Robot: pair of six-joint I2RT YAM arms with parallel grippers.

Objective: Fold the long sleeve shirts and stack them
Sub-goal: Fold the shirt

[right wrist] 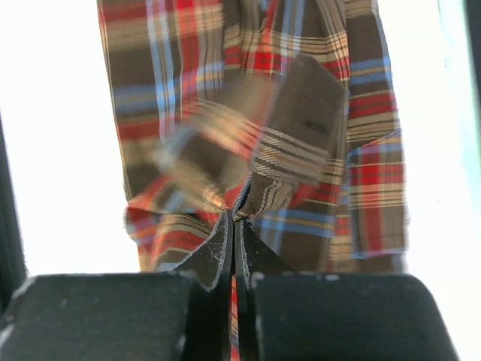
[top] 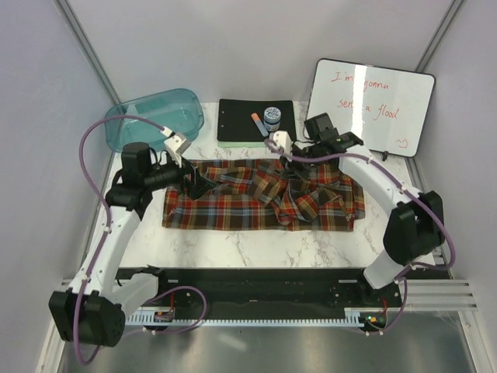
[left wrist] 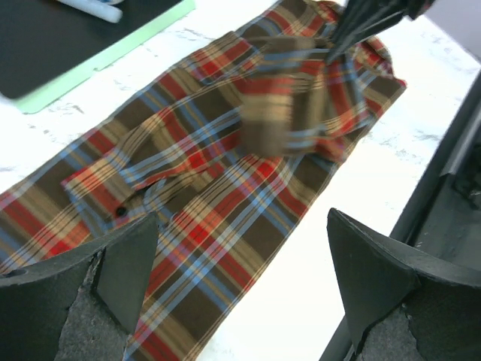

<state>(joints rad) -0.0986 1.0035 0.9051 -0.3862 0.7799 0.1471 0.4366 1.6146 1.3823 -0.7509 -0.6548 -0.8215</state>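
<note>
The long sleeve shirt [top: 233, 203] is a red, orange, brown and blue plaid flannel spread across the white marble table [top: 233, 245]. My right gripper [right wrist: 234, 218] is shut on a bunched fold of the shirt [right wrist: 301, 98], and the cloth hangs lifted from its tips. In the top view the right gripper [top: 297, 167] stands over the shirt's rumpled right half. My left gripper [left wrist: 240, 278] is open, hovering over the shirt's [left wrist: 195, 150] left side with nothing between its fingers. In the top view the left gripper [top: 194, 185] is at the shirt's left end.
A blue plastic bin [top: 155, 116] sits at the back left. A black clipboard [top: 241, 124] on a green pad carries a marker [top: 255, 120] and a small jar [top: 272, 116]. A whiteboard [top: 373, 105] leans at the back right. A black rail [top: 256, 291] runs along the near edge.
</note>
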